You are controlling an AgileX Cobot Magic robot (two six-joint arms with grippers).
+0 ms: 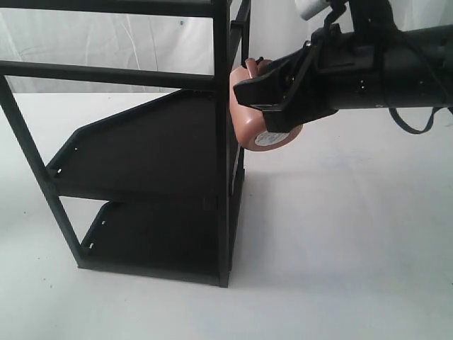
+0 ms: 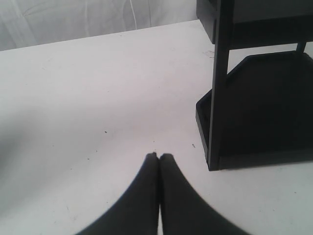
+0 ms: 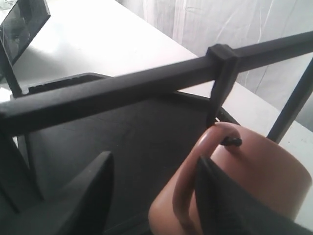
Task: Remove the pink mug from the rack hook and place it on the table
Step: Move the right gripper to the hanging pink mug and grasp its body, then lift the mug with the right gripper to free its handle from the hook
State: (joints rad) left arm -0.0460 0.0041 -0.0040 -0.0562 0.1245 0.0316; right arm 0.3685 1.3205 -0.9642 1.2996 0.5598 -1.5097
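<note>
Pink mug (image 1: pixel 249 122) hangs tilted on the rack hook (image 3: pixel 234 142) at the black rack's (image 1: pixel 141 149) upright post, well above the table (image 1: pixel 354 248) — the hook's knobbed tip pokes through its loop handle. My right gripper (image 3: pixel 154 159) is up at the mug with jaws spread, the handle between them; I cannot tell whether either finger touches it. My left gripper (image 2: pixel 159 155) sits over the table beside the rack's base — jaws pressed together.
</note>
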